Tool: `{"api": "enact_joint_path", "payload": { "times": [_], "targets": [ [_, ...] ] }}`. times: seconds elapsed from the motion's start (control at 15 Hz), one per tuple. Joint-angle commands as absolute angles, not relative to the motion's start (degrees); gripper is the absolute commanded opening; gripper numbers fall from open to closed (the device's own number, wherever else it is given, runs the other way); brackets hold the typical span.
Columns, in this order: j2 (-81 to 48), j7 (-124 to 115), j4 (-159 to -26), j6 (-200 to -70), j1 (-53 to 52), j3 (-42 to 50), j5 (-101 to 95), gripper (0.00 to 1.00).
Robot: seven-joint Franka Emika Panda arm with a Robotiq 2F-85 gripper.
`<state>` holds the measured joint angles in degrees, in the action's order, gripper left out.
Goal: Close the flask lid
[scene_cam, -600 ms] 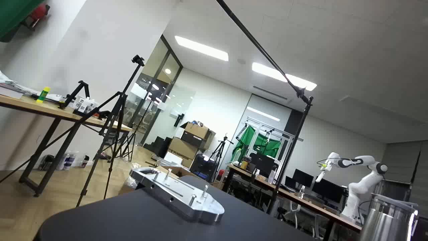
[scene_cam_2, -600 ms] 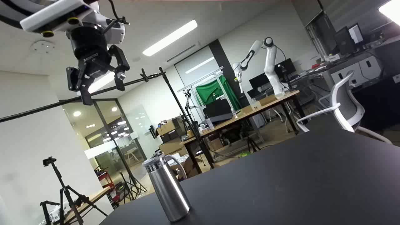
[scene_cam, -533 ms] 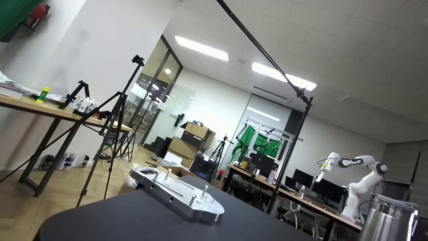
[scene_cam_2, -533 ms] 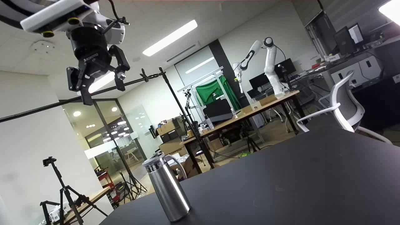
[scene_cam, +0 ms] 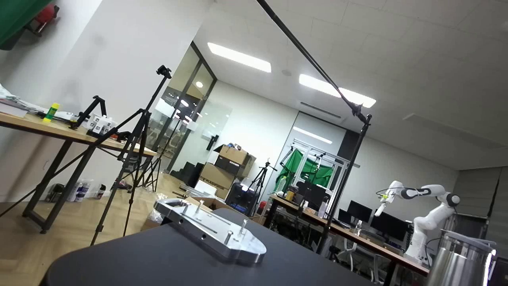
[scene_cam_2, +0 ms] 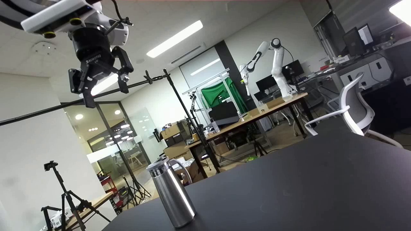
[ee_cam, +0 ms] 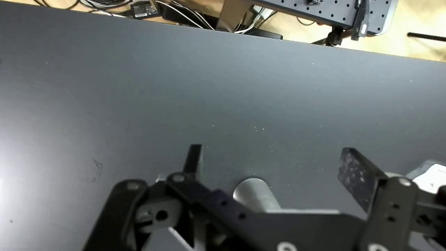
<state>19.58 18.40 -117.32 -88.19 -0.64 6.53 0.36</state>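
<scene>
The flask is a brushed-metal jug [scene_cam_2: 173, 195] standing on the black table in an exterior view, with a grey-rimmed lid [scene_cam_2: 159, 164] on top and a handle [scene_cam_2: 183, 170] on its side. Its upper part [scene_cam: 458, 262] shows at the lower right edge of an exterior view. I cannot tell for certain whether the lid is open or closed. My gripper [scene_cam_2: 106, 92] is open and empty, high above the table and well above the flask. In the wrist view the fingers [ee_cam: 273, 153] are wide apart. The flask's lower body [ee_cam: 256, 193] shows beyond them; its top is hidden behind the gripper.
The black table [scene_cam_2: 273, 183] carries a metal plate with upright pegs [scene_cam: 214, 230]. A white object [ee_cam: 432, 176] lies at the wrist view's right edge. Cables [ee_cam: 108, 4] and a perforated grey panel [ee_cam: 334, 10] lie beyond the table edge. A white chair [scene_cam_2: 350, 109] stands behind the table.
</scene>
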Motion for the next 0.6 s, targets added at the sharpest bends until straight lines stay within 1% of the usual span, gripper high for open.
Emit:
{"api": "enact_joint_path", "payload": {
  "times": [0.0, 0.2, 0.4, 0.47, 0.53],
  "targets": [
    [19.5, 18.5, -117.2, -88.1, -0.2, 6.1, 0.5, 1.00],
    [19.5, 18.5, -117.2, -88.1, -0.2, 6.1, 0.5, 1.00],
    [19.4, 16.8, -117.5, -94.7, 0.1, 5.6, -0.7, 1.00],
    [18.6, 16.6, -117.0, -97.6, 0.1, 5.4, -1.1, 0.75],
    [17.5, 16.2, -116.4, -99.9, 0.3, 5.3, -1.3, 0.73]
  ]
}}
